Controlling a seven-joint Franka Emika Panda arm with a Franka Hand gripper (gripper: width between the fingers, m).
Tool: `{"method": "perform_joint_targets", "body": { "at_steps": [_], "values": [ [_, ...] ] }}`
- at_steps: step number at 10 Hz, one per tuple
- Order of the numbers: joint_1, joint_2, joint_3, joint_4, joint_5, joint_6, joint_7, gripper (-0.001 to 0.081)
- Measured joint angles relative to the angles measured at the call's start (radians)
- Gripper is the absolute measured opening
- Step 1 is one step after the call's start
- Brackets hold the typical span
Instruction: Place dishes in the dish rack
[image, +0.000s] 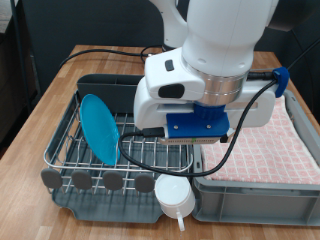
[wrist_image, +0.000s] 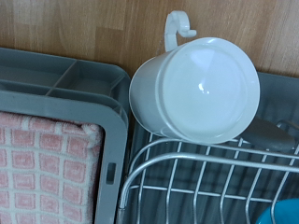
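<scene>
The dish rack (image: 75, 150) is a dark grey tray with a silver wire grid and round grey tabs along its near edge. The light-blue plate (image: 98, 127) stands on edge in the grid at the exterior view's left. The white mug (image: 173, 193) sits at the rack's corner beside the tabs. Its handle points out over the wooden table. In the wrist view the mug (wrist_image: 196, 91) is right below the camera, over the wire grid (wrist_image: 201, 173). My gripper (image: 203, 140) hangs over the rack, above and behind the mug. Its fingers do not show in the wrist view. The wooden spoon is out of view.
A grey bin lined with pink checked cloth (image: 270, 140) stands against the rack at the exterior view's right, and also shows in the wrist view (wrist_image: 47, 163). Black cables run over the table behind the rack. The wooden table top goes on in front of the mug.
</scene>
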Motion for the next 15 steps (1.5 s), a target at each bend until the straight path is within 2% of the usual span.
{"method": "perform_joint_targets", "body": {
  "at_steps": [3,5,10,12,15],
  "values": [
    [0.053,-0.132,-0.005,-0.227,-0.045,0.140,0.059,0.0802],
    [0.082,-0.205,-0.005,-0.347,-0.068,0.194,0.101,0.0802],
    [0.142,-0.379,-0.005,-0.600,-0.144,0.293,0.195,0.0802],
    [0.155,-0.451,-0.004,-0.693,-0.159,0.335,0.230,0.0802],
    [0.168,-0.559,-0.001,-0.808,-0.187,0.352,0.285,0.0802]
  ]
}}
